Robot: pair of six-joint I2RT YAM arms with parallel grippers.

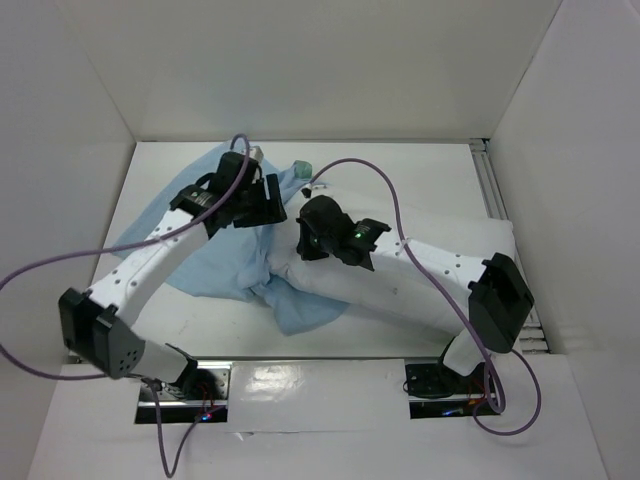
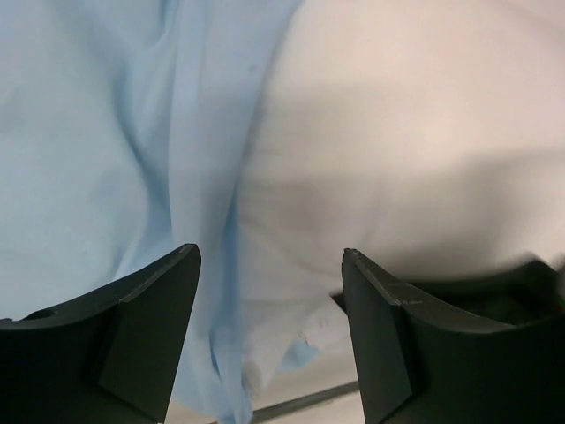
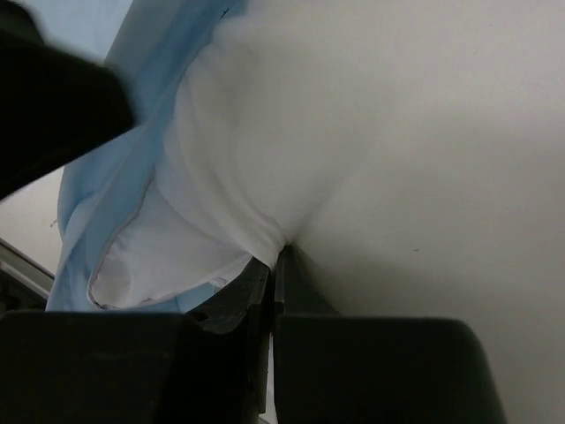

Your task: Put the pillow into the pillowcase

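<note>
Overhead, the pillowcase [image 1: 210, 262] lies at the pillow's [image 1: 360, 290] 9 o'clock; right hand [image 3: 275, 258] pinches pillow cloth, left hand [image 2: 269, 265] released above both.

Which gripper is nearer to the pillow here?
Right. The right gripper is shut on a pinched fold of the pillow; the left gripper hangs open over where the pillowcase meets the pillow, gripping nothing.

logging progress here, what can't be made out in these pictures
- Top view: the pillowcase mouth, hidden under both arms.
- Left wrist: the pillow outline, cut off by the frame.
- Right wrist: dark blurred shape at top left, too close to identify.
</note>
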